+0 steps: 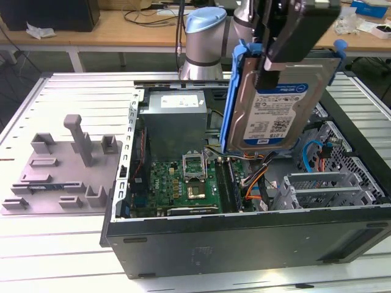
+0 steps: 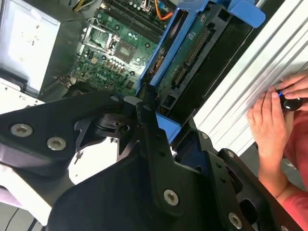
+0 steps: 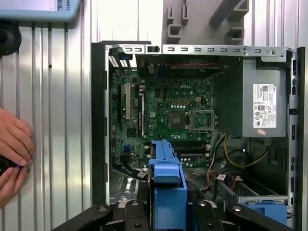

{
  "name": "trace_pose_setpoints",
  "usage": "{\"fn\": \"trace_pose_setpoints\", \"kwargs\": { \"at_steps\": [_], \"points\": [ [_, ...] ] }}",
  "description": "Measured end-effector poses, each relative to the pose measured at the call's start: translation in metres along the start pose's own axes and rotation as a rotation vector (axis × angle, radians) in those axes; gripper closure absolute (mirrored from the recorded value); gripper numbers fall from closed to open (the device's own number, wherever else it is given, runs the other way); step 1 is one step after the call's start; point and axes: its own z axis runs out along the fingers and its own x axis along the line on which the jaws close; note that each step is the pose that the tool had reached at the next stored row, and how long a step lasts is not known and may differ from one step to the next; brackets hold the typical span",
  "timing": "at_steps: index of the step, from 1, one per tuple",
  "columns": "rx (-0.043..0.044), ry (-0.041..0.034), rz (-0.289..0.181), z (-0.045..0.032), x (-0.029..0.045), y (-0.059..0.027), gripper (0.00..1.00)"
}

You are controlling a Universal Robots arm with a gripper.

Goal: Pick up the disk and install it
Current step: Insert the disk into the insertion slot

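Observation:
The disk (image 1: 275,107), a silver-grey drive with a white-and-blue label in a blue carrier, hangs tilted on edge above the open computer case (image 1: 244,244). My gripper (image 1: 278,52) is shut on its upper end, black fingers (image 1: 266,61) clamped on either face. In the second wrist view the disk (image 2: 190,55) shows its green circuit side and blue frame, with my gripper (image 2: 151,113) closed around its near end. In the first wrist view the carrier's blue edge (image 3: 166,178) rises between the black fingers (image 3: 130,211), over the case interior.
Inside the case lie the motherboard (image 1: 189,177), the power supply (image 1: 174,116), loose cables (image 1: 256,177) and a metal drive bay (image 1: 324,189). A grey fixture tray (image 1: 61,177) with upright posts sits at the exterior view's left. A person's hands (image 2: 274,120) rest on the ribbed table beside the case.

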Motion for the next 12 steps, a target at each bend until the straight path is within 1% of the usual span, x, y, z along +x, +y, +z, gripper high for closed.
{"fn": "trace_pose_setpoints", "kwargs": {
  "at_steps": [4, 6, 10, 12],
  "points": [
    [-0.0001, 0.0001, -0.002, -0.0002, 0.0052, -0.0089, 0.63],
    [-0.0001, 0.0, -0.004, -0.0002, 0.0091, -0.016, 0.63],
    [-0.0002, 0.0, -0.006, -0.0004, 0.0143, -0.0268, 0.63],
    [-0.0002, 0.0, -0.007, -0.0005, 0.0184, -0.0351, 0.63]
  ]
}}
